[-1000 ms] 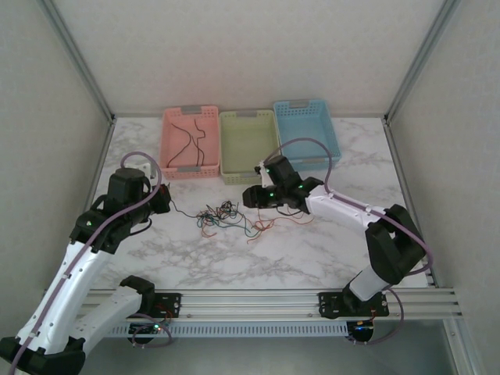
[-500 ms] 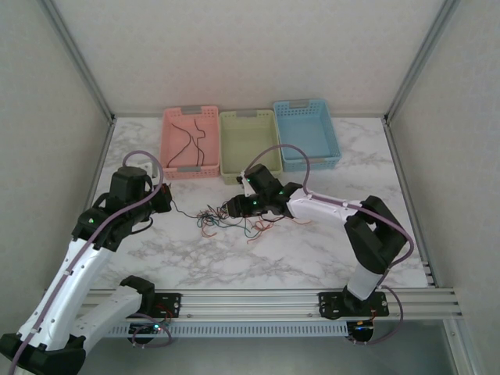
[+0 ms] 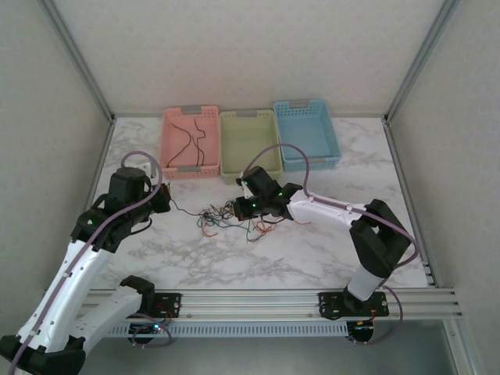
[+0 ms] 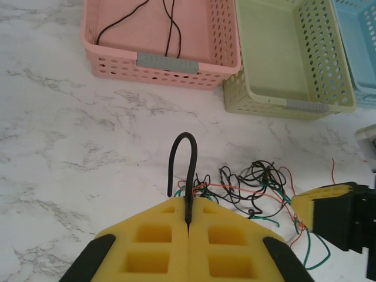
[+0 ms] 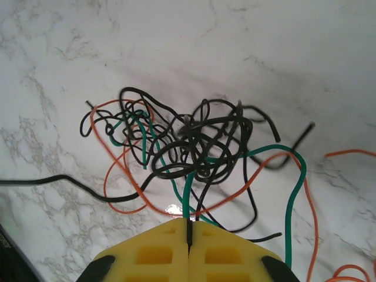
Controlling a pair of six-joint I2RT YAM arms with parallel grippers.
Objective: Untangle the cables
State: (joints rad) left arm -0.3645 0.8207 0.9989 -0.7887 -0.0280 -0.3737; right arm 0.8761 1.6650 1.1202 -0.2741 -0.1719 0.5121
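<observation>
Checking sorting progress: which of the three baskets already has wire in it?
The pink basket, leftmost: black wires lie inside. The green basket and blue basket look bare.

I see a white marble-patterned table (image 3: 312, 258). Along its far edge stand a pink basket (image 3: 168, 144) on the left, a green basket (image 3: 247, 141) in the middle and a blue basket (image 3: 305, 137) on the right, close side by side. Around mid-table lies a tangle of thin black, green and orange cables (image 3: 223, 215).
</observation>
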